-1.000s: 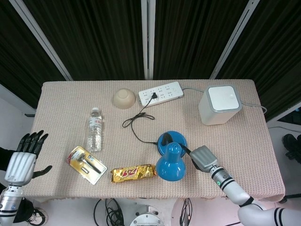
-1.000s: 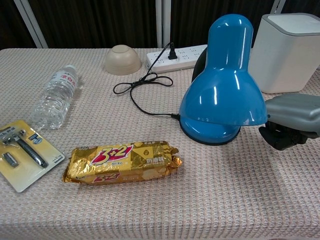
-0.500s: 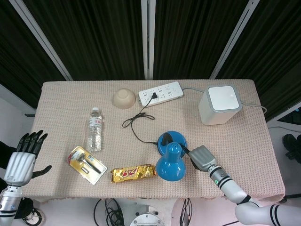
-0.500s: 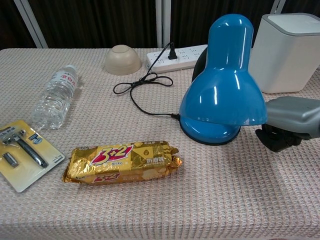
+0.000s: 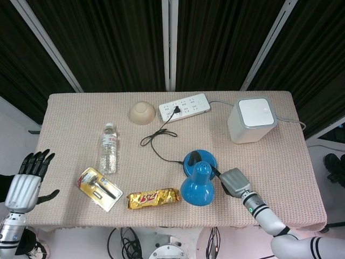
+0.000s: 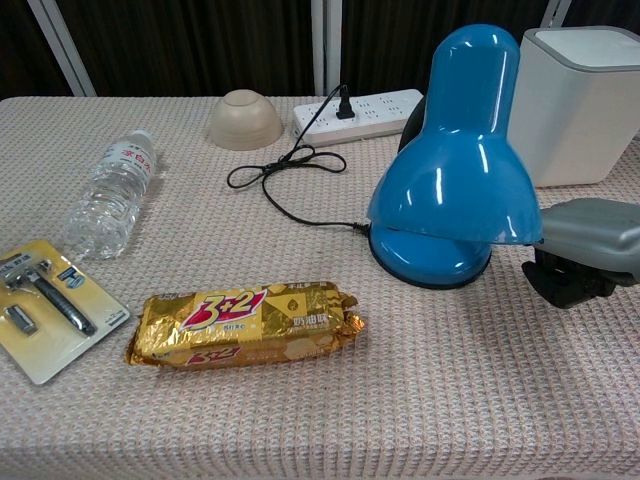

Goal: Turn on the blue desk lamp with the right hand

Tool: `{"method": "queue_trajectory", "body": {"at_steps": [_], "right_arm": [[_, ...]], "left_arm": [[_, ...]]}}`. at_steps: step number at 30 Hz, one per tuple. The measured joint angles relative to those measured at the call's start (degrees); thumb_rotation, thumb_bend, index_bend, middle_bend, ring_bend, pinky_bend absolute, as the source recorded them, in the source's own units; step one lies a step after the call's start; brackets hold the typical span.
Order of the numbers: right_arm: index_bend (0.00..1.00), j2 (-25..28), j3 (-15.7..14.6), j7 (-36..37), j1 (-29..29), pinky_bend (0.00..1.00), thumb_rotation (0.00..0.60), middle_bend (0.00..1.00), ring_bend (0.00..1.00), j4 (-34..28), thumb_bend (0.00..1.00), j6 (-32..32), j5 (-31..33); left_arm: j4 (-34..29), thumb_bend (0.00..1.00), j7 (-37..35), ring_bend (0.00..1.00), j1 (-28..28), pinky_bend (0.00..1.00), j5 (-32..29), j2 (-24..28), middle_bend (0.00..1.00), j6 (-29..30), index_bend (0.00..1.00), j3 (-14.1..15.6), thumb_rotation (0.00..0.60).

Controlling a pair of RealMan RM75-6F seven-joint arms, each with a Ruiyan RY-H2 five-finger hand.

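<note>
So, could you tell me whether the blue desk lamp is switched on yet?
Cannot tell: the blue desk lamp faces down, no glow shows.

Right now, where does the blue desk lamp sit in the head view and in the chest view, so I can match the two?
Head view: the blue desk lamp is low and right of centre, just left of the right hand.
Chest view: the lamp fills the upper right, its shade just left of the right hand at the right edge.
Shared landmark: the white box behind the lamp, to its right.
</note>
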Motion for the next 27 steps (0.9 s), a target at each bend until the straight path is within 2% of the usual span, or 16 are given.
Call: {"method": "queue_trajectory", "body": {"at_steps": [27], "right_arm": [[0.00, -0.84, -1.72, 6.20, -2.24, 0.83, 0.600, 0.97, 0.91, 2.61, 0.77, 1.83, -2.67]], "left_arm": [[0.25, 0.04, -0.28, 0.00, -0.01, 0.00, -0.20, -0.07, 0.00, -0.05, 0.00, -0.01, 0.600]]}}
